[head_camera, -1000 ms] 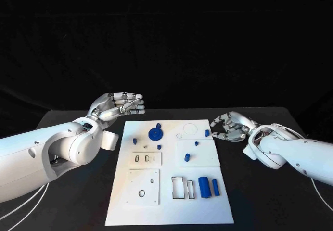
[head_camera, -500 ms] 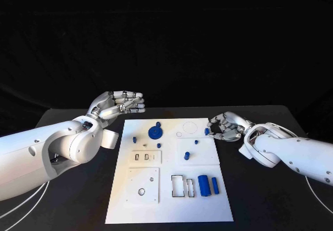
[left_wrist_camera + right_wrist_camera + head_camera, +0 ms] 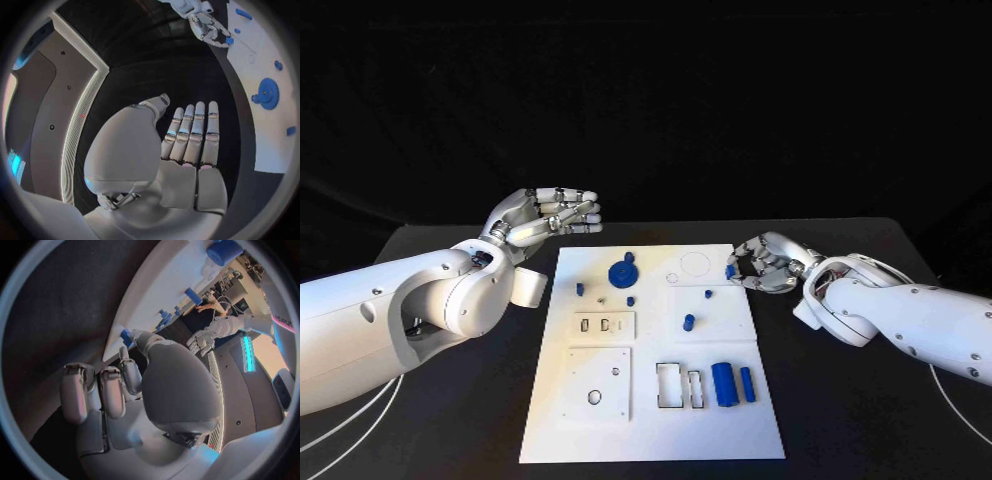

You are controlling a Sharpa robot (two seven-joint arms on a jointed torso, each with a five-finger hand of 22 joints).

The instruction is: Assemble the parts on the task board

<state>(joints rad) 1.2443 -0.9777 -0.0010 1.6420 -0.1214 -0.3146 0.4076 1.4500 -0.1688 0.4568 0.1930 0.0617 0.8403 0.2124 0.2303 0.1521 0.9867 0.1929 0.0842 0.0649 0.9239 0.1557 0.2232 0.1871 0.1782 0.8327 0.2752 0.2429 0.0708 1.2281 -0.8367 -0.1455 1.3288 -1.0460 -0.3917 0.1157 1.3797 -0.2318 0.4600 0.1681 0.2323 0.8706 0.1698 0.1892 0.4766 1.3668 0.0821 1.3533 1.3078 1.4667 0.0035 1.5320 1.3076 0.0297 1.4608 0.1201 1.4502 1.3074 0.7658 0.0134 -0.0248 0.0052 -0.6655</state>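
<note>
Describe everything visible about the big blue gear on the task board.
The blue gear is a flat, toothed disc of matte, plastic-looking blue, with a small hub at its centre. It lies flat on the white task board, in the far part toward the left side, with small blue pieces lying close by. Neither hand touches it.

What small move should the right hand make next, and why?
Probably close on the small blue part at the board's right edge and lift it. The right hand is already touching that part, while the left hand waits off the board, holding nothing.
</note>
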